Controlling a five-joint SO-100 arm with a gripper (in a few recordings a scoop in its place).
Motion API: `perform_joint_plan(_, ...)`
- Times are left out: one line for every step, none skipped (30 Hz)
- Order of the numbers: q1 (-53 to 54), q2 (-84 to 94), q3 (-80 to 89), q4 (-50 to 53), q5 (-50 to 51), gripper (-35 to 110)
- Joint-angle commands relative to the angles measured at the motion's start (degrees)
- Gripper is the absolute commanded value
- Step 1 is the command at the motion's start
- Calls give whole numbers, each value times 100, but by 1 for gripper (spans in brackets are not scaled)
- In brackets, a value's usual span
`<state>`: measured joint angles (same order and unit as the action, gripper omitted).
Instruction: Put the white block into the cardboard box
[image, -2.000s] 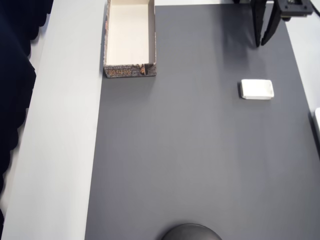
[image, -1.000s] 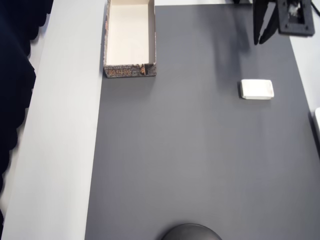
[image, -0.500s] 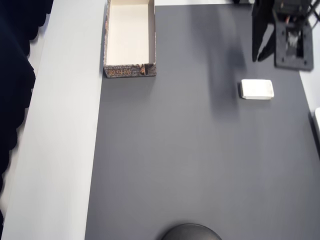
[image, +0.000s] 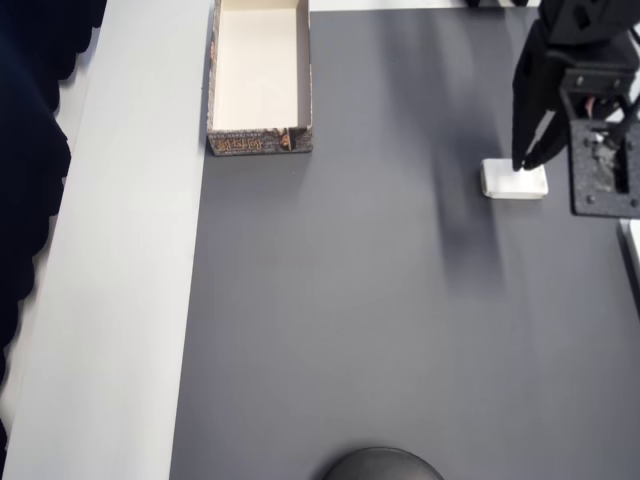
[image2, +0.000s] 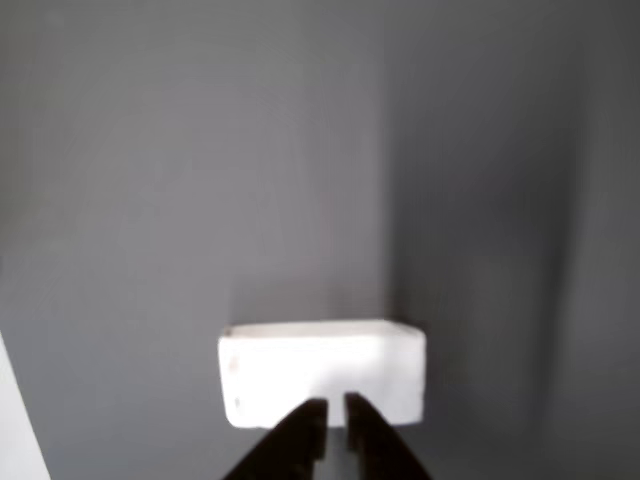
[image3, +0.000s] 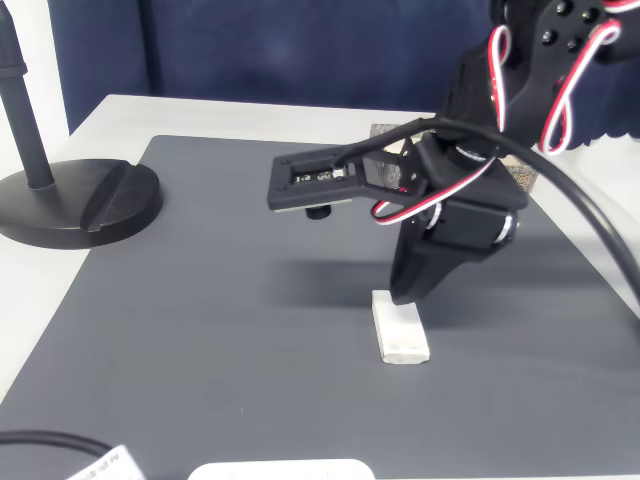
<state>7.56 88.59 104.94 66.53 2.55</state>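
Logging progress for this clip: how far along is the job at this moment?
Nothing is finished yet: the cardboard box holds nothing. In hand: the claw hangs over the white block, tips nearly together, with the block flat on the grey mat and not gripped. Left: open, grasp, lift, carry across to the box and release.

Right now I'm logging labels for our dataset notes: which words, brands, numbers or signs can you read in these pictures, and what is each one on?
No text can be read in any view.
The cardboard box: its brownish mottled print on the outer wall is too blurred to tell whether it holds letters.
The white block: blank on every face that shows.
The gripper: plain black, no marking seen.
The black stand base: no label seen.
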Motion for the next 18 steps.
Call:
perform_joint_plan(-62,-9,-475,9,62,-2)
perform_joint_plan(-62,-18,-519,79,149,-2)
perform_joint_plan(-62,-35,-580,220,343,-2)
perform_joint_plan(-62,-44,-633,387,563,-2)
perform_joint_plan(-62,-44,-668,527,782,-2)
perform_joint_plan(-53,-35,-686,589,1090,-2)
perform_joint_plan(-35,-26,-703,589,1556,-2)
perform_joint_plan(-18,-26,-721,589,2215,-2)
perform_joint_plan(0,-35,-765,589,2900,-2)
perform_joint_plan(0,-53,-809,589,3560,-2)
perform_joint_plan(9,-62,-835,589,4104,-2)
perform_joint_plan(9,-62,-835,589,4474,-2)
perform_joint_plan(9,-62,-835,589,4755,-2)
perform_joint_plan(18,-62,-835,589,5071,-2)
perform_joint_plan(26,-53,-826,615,5344,-2)
perform_joint_plan(44,-53,-809,668,5616,-2)
perform_joint_plan(62,-44,-782,747,5854,-1)
perform_joint_plan(79,-44,-782,870,5985,-1)
